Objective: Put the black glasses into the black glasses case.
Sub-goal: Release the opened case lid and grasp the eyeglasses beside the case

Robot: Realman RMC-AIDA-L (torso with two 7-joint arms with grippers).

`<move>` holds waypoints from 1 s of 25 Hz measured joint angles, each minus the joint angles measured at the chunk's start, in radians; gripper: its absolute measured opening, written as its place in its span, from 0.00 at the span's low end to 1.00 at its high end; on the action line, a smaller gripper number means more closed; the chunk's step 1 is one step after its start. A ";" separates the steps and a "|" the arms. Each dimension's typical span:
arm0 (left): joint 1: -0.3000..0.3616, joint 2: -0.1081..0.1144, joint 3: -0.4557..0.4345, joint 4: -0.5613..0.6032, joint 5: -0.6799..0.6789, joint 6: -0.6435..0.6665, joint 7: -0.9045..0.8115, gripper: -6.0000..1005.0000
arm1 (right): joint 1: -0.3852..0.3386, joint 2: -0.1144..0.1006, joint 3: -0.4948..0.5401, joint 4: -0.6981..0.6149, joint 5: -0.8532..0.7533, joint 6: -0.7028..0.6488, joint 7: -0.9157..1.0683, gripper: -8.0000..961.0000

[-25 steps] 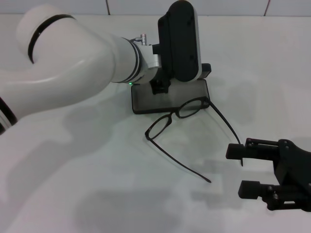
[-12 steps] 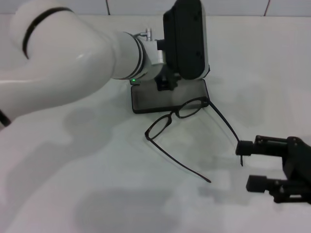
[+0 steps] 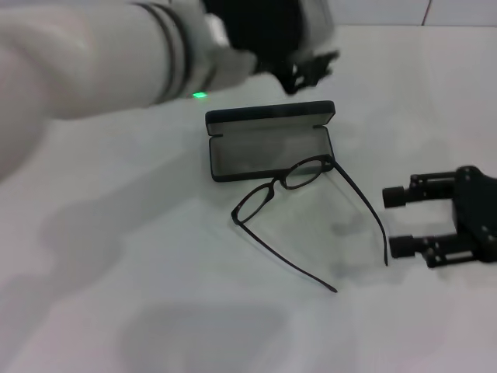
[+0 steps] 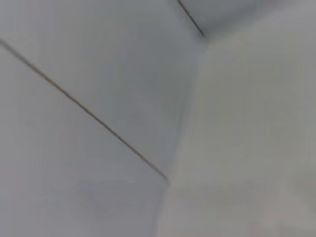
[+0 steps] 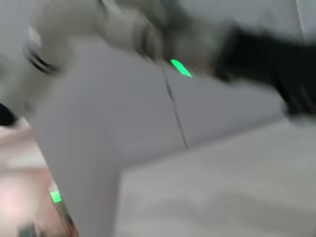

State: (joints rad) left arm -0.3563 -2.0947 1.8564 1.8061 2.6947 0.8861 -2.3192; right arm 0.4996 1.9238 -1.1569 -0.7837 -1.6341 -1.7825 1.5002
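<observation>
The black glasses case (image 3: 268, 149) lies open in the middle of the table, grey lining up and its lid standing along the far side. The black glasses (image 3: 281, 185) lie unfolded just in front of it, one lens rim resting on the case's near edge and both temple arms stretching toward me. My right gripper (image 3: 390, 221) hovers open at the right, its fingertips (image 3: 394, 196) just beyond the end of the nearer temple arm, holding nothing. My left gripper (image 3: 299, 66) is raised behind the case, blurred by motion. Neither wrist view shows the glasses or the case.
The white table (image 3: 155, 295) stretches out to the left and front of the glasses. A tiled wall (image 4: 98, 98) stands behind the table. The left arm (image 5: 148, 34) with its green light crosses the right wrist view.
My left arm has lifted up and back off the case, which now shows fully open. My right gripper has drawn back to the right. The glasses have not moved.
</observation>
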 joint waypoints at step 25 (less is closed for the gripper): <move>0.372 0.009 -0.574 -0.709 -1.459 0.572 0.981 0.15 | 0.606 0.098 -0.169 -0.082 -0.720 0.275 0.373 0.73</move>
State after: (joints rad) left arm 0.0156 -2.0861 1.2827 1.0975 1.2362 1.4579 -1.3380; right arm 1.1055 2.0223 -1.3256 -0.8655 -2.3538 -1.5073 1.8732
